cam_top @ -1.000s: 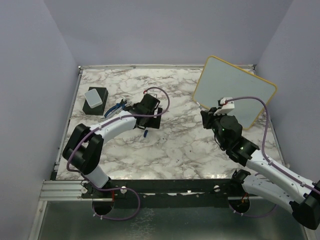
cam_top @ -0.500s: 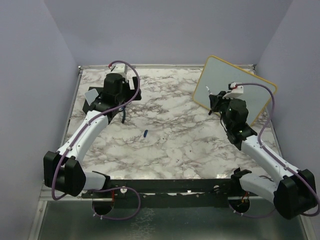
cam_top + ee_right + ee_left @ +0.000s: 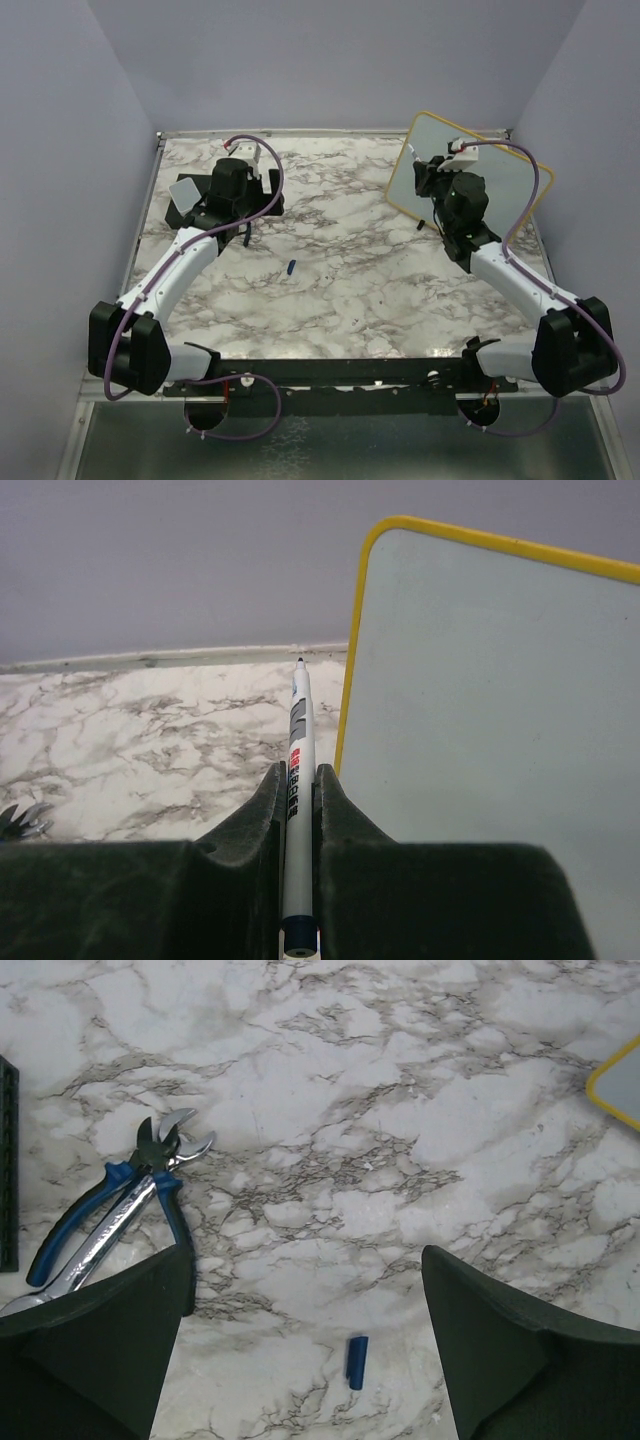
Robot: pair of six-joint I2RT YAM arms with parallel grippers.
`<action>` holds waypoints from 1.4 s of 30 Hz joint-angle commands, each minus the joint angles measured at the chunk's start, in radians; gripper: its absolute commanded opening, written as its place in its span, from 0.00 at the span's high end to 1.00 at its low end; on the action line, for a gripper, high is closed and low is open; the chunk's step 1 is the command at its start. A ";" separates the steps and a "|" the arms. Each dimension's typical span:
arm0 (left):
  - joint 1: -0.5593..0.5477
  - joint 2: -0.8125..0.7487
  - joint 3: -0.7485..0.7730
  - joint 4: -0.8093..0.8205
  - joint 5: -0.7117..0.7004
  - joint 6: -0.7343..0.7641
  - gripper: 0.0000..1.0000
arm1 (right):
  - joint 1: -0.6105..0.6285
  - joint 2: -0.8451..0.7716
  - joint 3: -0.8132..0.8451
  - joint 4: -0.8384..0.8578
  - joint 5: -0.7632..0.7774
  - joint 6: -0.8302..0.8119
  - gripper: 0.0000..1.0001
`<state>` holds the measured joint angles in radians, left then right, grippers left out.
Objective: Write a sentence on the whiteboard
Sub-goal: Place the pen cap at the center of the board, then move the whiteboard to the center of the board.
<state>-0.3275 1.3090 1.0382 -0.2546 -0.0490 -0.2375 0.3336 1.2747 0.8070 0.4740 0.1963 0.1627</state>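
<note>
Standing on veined marble [image 3: 350,280], the round-cornered white whiteboard [image 3: 480,700] with a thin yellow frame is faced by the right gripper [image 3: 299,780], jaws pinched on a slim white marker [image 3: 300,715] beside its left edge. Well left of it, the left gripper [image 3: 308,1258] is held spread above blue-handled steel pliers [image 3: 120,1210].

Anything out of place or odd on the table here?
A small blue cap lies loose mid-table, away from the marker clamped in the right tool. Blue-handled pliers near the left tool seem unrelated to writing.
</note>
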 commanded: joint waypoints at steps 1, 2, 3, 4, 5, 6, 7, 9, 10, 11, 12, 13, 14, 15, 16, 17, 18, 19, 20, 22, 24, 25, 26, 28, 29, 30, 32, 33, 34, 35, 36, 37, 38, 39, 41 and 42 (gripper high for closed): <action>-0.002 0.009 0.009 0.071 0.168 0.003 0.05 | -0.015 0.038 0.033 0.050 0.038 -0.026 1.00; -0.001 0.017 0.011 0.081 0.188 -0.001 0.06 | -0.017 0.034 0.031 0.053 0.035 -0.026 1.00; -0.007 0.023 0.013 0.090 0.196 -0.006 0.08 | -0.017 0.026 0.028 0.054 0.027 -0.023 1.00; -0.016 0.031 0.016 0.098 0.198 -0.016 0.10 | -0.016 0.012 0.024 0.054 0.012 -0.021 0.99; -0.027 0.038 0.018 0.109 0.198 -0.034 0.11 | -0.017 -0.004 0.021 0.051 -0.004 -0.018 1.00; -0.045 0.046 0.017 0.124 0.198 -0.055 0.12 | -0.016 -0.024 0.019 0.041 -0.016 -0.015 1.00; -0.069 0.052 0.014 0.141 0.191 -0.081 0.12 | -0.017 -0.046 0.019 0.023 -0.025 -0.009 1.00; -0.148 0.062 -0.010 0.190 0.129 -0.141 0.12 | -0.016 -0.096 0.014 -0.016 -0.028 0.000 1.00; -0.195 0.070 -0.027 0.233 0.090 -0.167 0.13 | -0.017 -0.121 0.012 -0.039 -0.026 0.003 1.00; -0.243 0.082 -0.051 0.295 0.063 -0.193 0.13 | -0.016 -0.149 0.011 -0.065 -0.017 0.005 1.00; -0.280 0.098 -0.075 0.368 0.030 -0.224 0.14 | -0.017 -0.177 0.011 -0.091 -0.008 0.007 1.00; -0.314 0.138 -0.096 0.434 0.018 -0.254 0.16 | -0.018 -0.204 0.013 -0.120 0.006 0.010 1.00; -0.346 0.166 -0.109 0.501 0.004 -0.269 0.17 | -0.016 -0.233 0.013 -0.145 0.020 0.011 1.00; -0.382 0.201 -0.115 0.557 -0.032 -0.269 0.18 | -0.016 -0.259 0.013 -0.167 0.028 0.012 1.00; -0.423 0.239 -0.113 0.603 -0.067 -0.264 0.18 | -0.017 -0.286 0.014 -0.187 0.042 0.011 1.00; -0.457 0.281 -0.107 0.651 -0.092 -0.251 0.18 | -0.016 -0.313 0.017 -0.209 0.049 0.016 1.00; -0.491 0.325 -0.098 0.694 -0.116 -0.241 0.18 | -0.016 -0.335 0.020 -0.227 0.051 0.021 1.00; -0.520 0.374 -0.085 0.734 -0.129 -0.238 0.18 | -0.016 -0.357 0.021 -0.244 0.048 0.027 0.99; -0.540 0.419 -0.068 0.764 -0.134 -0.241 0.18 | -0.016 -0.376 0.021 -0.253 0.049 0.033 0.99; -0.582 0.515 -0.020 0.823 -0.146 -0.244 0.19 | -0.016 -0.410 0.016 -0.267 0.057 0.045 0.99; -0.609 0.597 0.039 0.845 -0.150 -0.235 0.20 | -0.017 -0.435 0.009 -0.271 0.062 0.054 0.99; -0.622 0.634 0.070 0.848 -0.156 -0.223 0.21 | -0.017 -0.444 0.005 -0.274 0.060 0.059 0.99; -0.632 0.667 0.102 0.848 -0.161 -0.213 0.21 | -0.017 -0.453 0.002 -0.276 0.057 0.061 0.99; -0.646 0.733 0.166 0.848 -0.156 -0.189 0.21 | -0.016 -0.469 -0.005 -0.283 0.053 0.066 0.99; -0.652 0.769 0.200 0.846 -0.156 -0.174 0.21 | -0.017 -0.476 -0.011 -0.284 0.057 0.067 0.99; -0.656 0.803 0.233 0.841 -0.158 -0.158 0.21 | -0.016 -0.480 -0.015 -0.283 0.060 0.068 0.99; -0.660 0.875 0.306 0.814 -0.163 -0.137 0.23 | -0.016 -0.491 -0.024 -0.281 0.062 0.070 0.99; -0.659 0.905 0.338 0.796 -0.170 -0.134 0.24 | -0.016 -0.499 -0.028 -0.277 0.060 0.070 0.99; -0.659 0.931 0.364 0.781 -0.176 -0.128 0.25 | -0.016 -0.504 -0.030 -0.274 0.057 0.070 0.99; -0.659 0.950 0.381 0.775 -0.180 -0.122 0.26 | -0.016 -0.508 -0.032 -0.272 0.055 0.071 0.99; -0.660 0.969 0.400 0.767 -0.185 -0.116 0.27 | -0.016 -0.512 -0.034 -0.272 0.053 0.072 0.99; -0.660 0.986 0.420 0.757 -0.188 -0.108 0.28 | -0.017 -0.515 -0.035 -0.272 0.052 0.071 0.99; -0.661 1.000 0.440 0.741 -0.188 -0.099 0.28 | -0.016 -0.519 -0.036 -0.272 0.054 0.073 0.99; -0.662 1.014 0.460 0.728 -0.186 -0.089 0.30 | -0.016 -0.523 -0.040 -0.269 0.055 0.074 0.99; -0.665 1.040 0.504 0.698 -0.190 -0.066 0.31 | -0.017 -0.531 -0.047 -0.262 0.061 0.075 0.99; -0.667 1.054 0.522 0.680 -0.199 -0.055 0.32 | -0.016 -0.533 -0.049 -0.262 0.064 0.074 0.99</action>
<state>-0.9848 2.3119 1.4769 0.4965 -0.2077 -0.3565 0.3248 0.7624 0.7803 0.2192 0.2348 0.2283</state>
